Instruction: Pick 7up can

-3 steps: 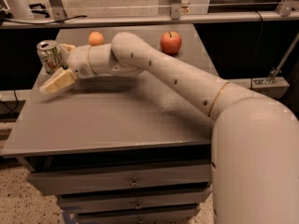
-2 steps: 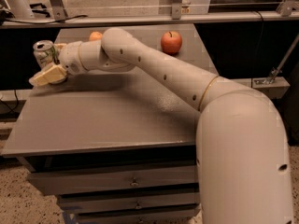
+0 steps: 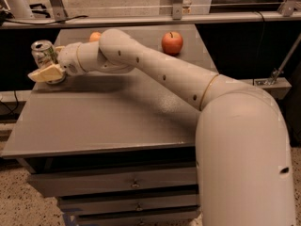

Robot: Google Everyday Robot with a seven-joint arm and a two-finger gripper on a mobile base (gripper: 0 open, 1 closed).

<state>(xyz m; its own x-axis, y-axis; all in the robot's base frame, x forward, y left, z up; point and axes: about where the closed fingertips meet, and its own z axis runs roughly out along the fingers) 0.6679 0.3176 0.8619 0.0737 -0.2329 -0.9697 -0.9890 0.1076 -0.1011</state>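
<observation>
Camera view shows the end effector [image 3: 48,66] against the 7up can [image 3: 42,52] at the table [image 3: 117,121] far-left edge, grip state not discernible; a possibly off-centre closure could knock the can over that edge.

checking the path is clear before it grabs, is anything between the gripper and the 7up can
Nothing visible stands between them. The gripper is right at the can, near the table's edge. The apple and the orange sit farther back, off to the side.
</observation>
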